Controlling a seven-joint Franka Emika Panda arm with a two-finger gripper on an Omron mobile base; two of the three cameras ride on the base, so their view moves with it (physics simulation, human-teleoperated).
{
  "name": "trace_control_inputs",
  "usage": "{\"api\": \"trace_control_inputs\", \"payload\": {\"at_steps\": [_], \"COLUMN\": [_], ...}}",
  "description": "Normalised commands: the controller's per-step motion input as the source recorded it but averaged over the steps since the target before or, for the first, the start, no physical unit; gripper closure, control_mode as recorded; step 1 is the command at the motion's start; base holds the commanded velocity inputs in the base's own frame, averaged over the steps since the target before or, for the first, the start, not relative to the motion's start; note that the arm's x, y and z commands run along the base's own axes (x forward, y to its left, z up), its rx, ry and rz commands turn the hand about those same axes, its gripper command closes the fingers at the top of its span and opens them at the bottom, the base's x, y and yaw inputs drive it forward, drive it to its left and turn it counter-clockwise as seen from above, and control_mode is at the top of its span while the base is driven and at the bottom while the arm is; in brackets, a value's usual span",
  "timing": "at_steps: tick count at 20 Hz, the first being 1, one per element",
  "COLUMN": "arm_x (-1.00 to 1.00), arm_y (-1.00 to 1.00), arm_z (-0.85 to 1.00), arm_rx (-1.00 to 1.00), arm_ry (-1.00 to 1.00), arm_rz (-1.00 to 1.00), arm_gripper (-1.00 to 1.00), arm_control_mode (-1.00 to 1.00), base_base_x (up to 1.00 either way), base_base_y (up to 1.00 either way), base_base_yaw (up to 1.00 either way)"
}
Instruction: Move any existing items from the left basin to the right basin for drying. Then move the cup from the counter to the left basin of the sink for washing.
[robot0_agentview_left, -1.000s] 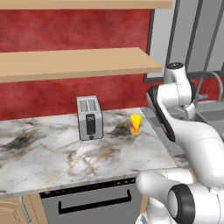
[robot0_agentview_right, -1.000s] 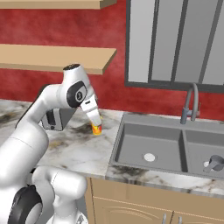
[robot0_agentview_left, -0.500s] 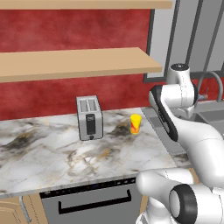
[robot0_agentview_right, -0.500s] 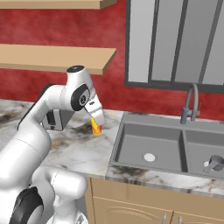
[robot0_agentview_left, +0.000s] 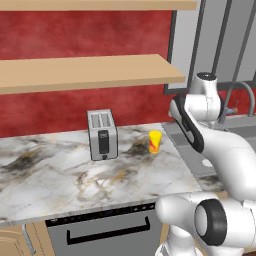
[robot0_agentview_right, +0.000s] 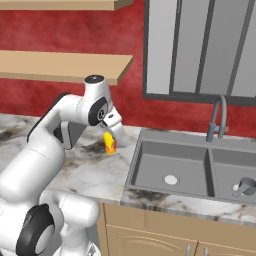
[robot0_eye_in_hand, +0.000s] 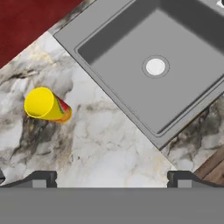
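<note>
The cup (robot0_eye_in_hand: 46, 105), a small yellow tumbler with a red-orange mark, stands on the marble counter (robot0_eye_in_hand: 105, 135) left of the sink. It stands upright near the counter's right end (robot0_agentview_left: 155, 141), just behind my hand (robot0_agentview_right: 109, 143). My gripper (robot0_eye_in_hand: 111, 178) hangs above the counter between cup and sink, open, its fingertips (robot0_eye_in_hand: 41, 177) wide apart with nothing between them. From the right base the gripper (robot0_agentview_right: 118, 132) sits just above the cup. The left basin (robot0_eye_in_hand: 131, 57) shows a bare floor with a round drain. The right basin (robot0_agentview_right: 227, 172) lies beside it.
A silver two-slot toaster (robot0_agentview_left: 102, 134) stands on the counter left of the cup. A grey mug-like item (robot0_agentview_right: 245, 186) lies in the right basin. The arched tap (robot0_agentview_right: 218, 120) rises behind the sink. A wooden shelf (robot0_agentview_left: 90, 72) runs above the counter.
My hand has lifted a little and shifted right toward the sink. The cup and the grey item in the right basin have stayed put.
</note>
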Motion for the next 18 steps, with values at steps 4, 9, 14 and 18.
{"api": "trace_control_inputs", "payload": {"at_steps": [4, 9, 14, 18], "arm_x": [0.31, 0.31, 0.33, 0.31], "arm_y": [0.07, 0.09, 0.03, 0.01], "arm_z": [-0.15, -0.22, -0.18, -0.15], "arm_rx": [0.01, 0.00, 0.00, 0.00], "arm_ry": [0.00, 0.00, 0.00, 0.00], "arm_rz": [0.14, 0.11, 0.07, 0.04], "arm_gripper": [-1.00, -1.00, -1.00, -1.00], "arm_control_mode": [-1.00, -1.00, -1.00, -1.00], "base_base_x": [0.00, 0.00, 0.00, 0.00], "base_base_y": [0.00, 0.00, 0.00, 0.00], "base_base_yaw": [0.00, 0.00, 0.00, 0.00]}}
